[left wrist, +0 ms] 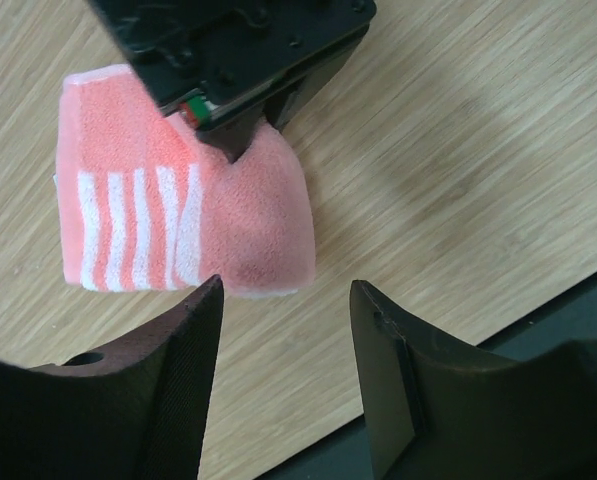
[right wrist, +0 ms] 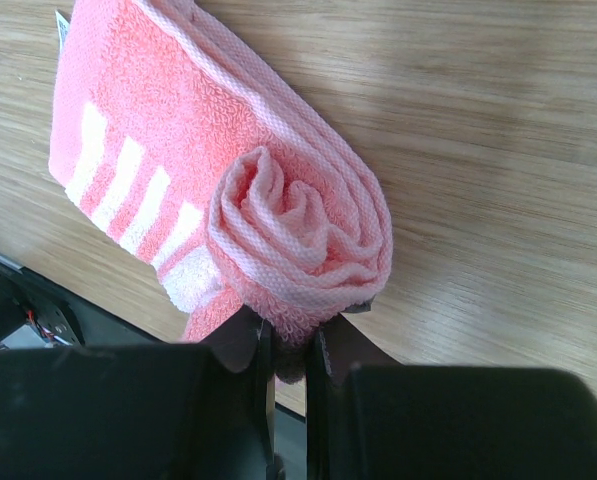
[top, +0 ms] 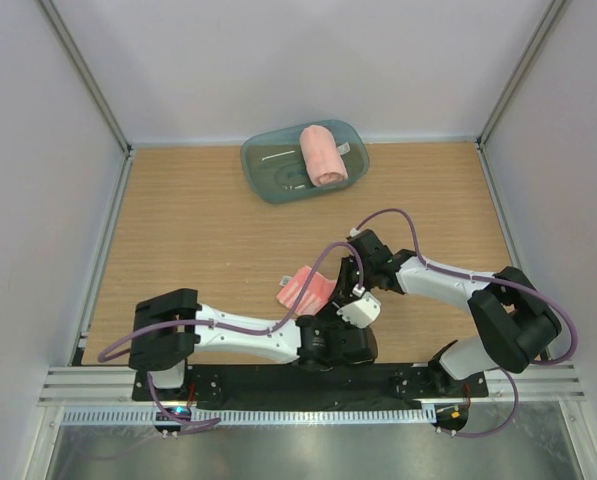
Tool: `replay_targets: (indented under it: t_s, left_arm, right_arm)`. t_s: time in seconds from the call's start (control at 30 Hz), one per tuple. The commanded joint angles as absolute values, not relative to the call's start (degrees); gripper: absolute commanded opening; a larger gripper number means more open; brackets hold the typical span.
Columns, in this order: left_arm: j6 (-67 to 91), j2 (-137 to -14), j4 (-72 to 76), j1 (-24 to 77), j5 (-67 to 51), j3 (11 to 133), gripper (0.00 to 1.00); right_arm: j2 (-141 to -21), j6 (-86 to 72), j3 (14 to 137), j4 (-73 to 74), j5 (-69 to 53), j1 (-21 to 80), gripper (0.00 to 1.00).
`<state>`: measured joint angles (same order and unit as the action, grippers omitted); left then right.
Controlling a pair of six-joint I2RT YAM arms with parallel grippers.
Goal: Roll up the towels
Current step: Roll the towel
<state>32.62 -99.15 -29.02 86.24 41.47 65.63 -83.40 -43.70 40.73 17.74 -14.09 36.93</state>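
A salmon-pink towel [top: 303, 288] with white stripes lies on the wooden table near the front edge, partly rolled. In the right wrist view its rolled end [right wrist: 298, 240] forms a loose spiral, and my right gripper [right wrist: 288, 345] is shut on the roll's lower edge. The left wrist view shows the striped towel [left wrist: 168, 215] flat behind the roll, with the right gripper [left wrist: 240, 148] pressing into it from above. My left gripper [left wrist: 286, 290] stands open just short of the towel's near edge, with only bare wood between its fingers. A second rolled pink towel [top: 323, 153] lies in the tub.
The translucent teal oval tub [top: 268, 170] stands at the back centre of the table. The black base rail [top: 278, 375] runs close below the striped towel. Both arms crowd together at the front centre. White walls enclose the table on three sides.
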Motion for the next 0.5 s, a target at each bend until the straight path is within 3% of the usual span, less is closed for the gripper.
replay_targets:
  t_s: [0.0,0.3,0.47]
  left_arm:
    - [29.89,-101.42,-25.4,86.4,44.83,68.12,0.55]
    - [29.79,-106.44,-19.52,82.97,43.07,61.63,0.56]
    - [30.85,-104.15,-16.44,81.21,40.87,57.57,0.49]
  right_arm:
    - [-83.67,-43.24,41.75,19.69,-13.54,37.44,0.01]
    - [-83.94,-42.98,41.57,19.77,-14.59,37.79,0.01]
    - [-83.76,-42.72,41.83,20.48,-15.03,37.79,0.01]
